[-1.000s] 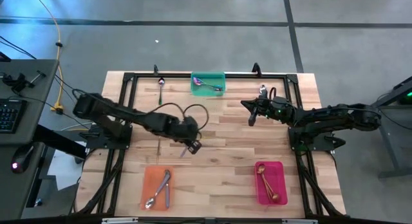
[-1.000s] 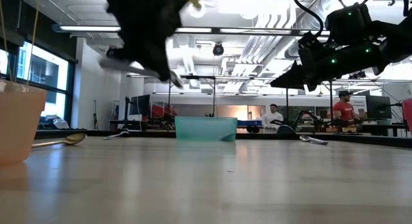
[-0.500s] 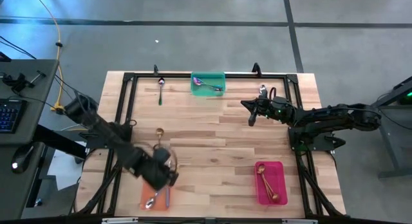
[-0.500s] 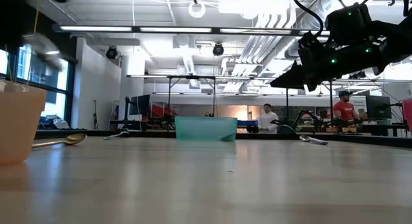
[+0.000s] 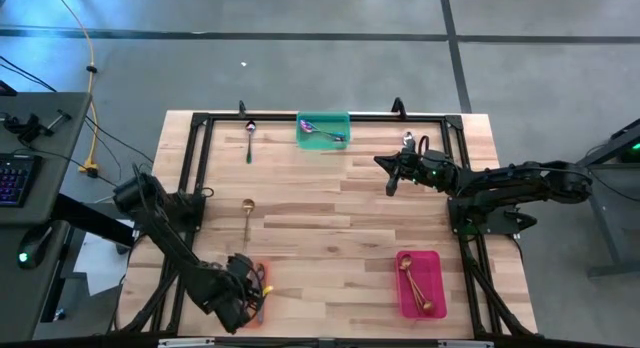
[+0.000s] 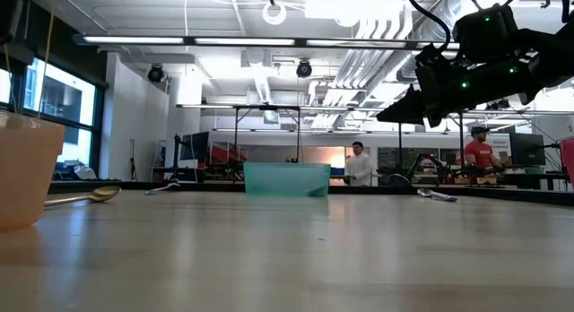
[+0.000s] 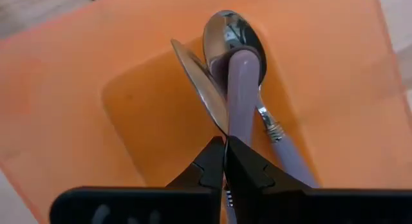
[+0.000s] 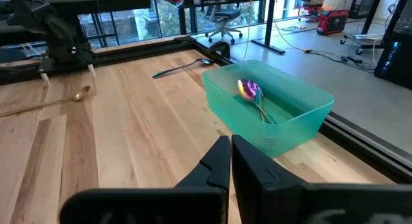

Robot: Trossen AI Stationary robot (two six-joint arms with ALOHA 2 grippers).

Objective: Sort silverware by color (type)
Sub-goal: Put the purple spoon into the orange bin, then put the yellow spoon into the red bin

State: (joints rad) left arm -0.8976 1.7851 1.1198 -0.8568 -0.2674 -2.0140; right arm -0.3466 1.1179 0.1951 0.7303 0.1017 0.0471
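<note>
My left gripper reaches to the table's near left and sits low over the orange tray, shut on a silver spoon. Under it in the tray lies a silver spoon with a lavender handle. A gold spoon lies flat on the wood. An iridescent spoon lies by the far left edge. My right gripper hovers shut above the table's far right part, touching nothing. My left gripper comes from above, pointing down into the orange tray. Its fingertips are pinched together where the silver bowl narrows, beside a lavender handle. Whether that handle belongs to the held spoon I cannot tell. The handle's free end lies on the other spoon's bowl.
The green tray at the far edge holds iridescent spoons. The pink tray at the near right holds gold spoons. One more spoon lies near the right arm. Bare wood fills the middle. People stand in the room beyond.
My left arm has swung from the table's middle toward the near edge and come down over the orange tray, carrying the spoon with it. It has left the low view. My right arm has kept still.
</note>
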